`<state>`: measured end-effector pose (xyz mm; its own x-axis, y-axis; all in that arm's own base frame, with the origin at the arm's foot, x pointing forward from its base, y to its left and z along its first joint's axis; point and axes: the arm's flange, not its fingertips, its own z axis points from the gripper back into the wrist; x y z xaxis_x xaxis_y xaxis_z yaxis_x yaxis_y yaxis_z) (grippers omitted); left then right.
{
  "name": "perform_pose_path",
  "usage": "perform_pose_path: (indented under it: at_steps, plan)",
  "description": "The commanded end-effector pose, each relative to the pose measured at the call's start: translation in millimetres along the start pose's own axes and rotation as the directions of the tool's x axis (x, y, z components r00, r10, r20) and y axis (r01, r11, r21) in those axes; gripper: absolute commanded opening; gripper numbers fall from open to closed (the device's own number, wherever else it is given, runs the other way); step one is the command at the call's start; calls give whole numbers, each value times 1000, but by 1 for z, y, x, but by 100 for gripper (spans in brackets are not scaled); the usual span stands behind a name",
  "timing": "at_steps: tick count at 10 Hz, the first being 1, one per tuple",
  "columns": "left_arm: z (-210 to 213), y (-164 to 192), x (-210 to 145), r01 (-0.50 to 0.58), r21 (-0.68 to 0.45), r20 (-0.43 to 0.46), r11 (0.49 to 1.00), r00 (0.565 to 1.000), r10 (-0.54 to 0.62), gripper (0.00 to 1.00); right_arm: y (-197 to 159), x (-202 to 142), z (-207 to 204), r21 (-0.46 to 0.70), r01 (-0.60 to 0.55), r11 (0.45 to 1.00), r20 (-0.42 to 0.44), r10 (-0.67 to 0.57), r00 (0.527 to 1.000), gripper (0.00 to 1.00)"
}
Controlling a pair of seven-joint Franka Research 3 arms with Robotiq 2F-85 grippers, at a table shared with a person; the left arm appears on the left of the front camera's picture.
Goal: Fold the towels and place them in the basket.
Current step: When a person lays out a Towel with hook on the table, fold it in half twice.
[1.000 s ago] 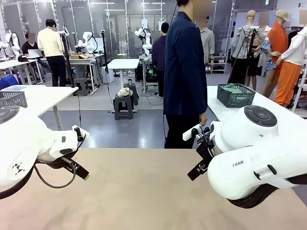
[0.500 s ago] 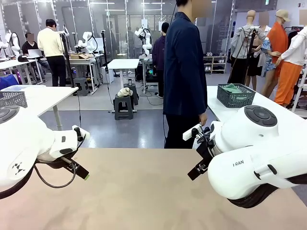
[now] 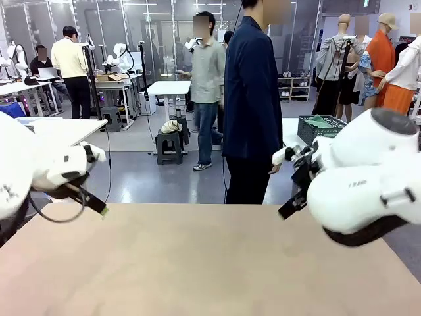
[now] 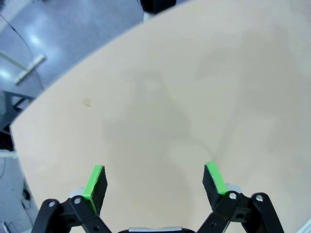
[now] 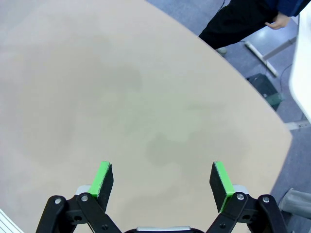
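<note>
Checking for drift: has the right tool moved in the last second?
Yes: the right tool rose and shifted right, its tip now near the table far edge.

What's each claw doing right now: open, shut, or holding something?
Left claw: open, holding nothing.
Right claw: open, holding nothing.

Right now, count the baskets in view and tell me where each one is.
1. The dark grey basket stands on the white table at the far right, partly behind the right arm, a green towel inside it. Others may be hidden.
</note>
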<state>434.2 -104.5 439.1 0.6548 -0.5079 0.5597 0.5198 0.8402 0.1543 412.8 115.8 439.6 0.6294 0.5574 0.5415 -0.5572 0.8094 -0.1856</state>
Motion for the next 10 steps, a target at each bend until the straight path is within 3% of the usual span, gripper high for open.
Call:
perform_pose_path:
  at_steps: [1,6,10]
  plan:
    - [29,37,22,9,-34,4,999,1000,-8,100,-33,14,32,2,-33,999,-6,33,999,100]
    - [123,119,57,22,-52,74,998,997,-18,100,-107,37,149,-69,-16,997,65,21,998,100]
    - [208,155,51,62,-26,132,998,990,-58,100,-114,37,233,-79,-50,996,84,57,995,100]
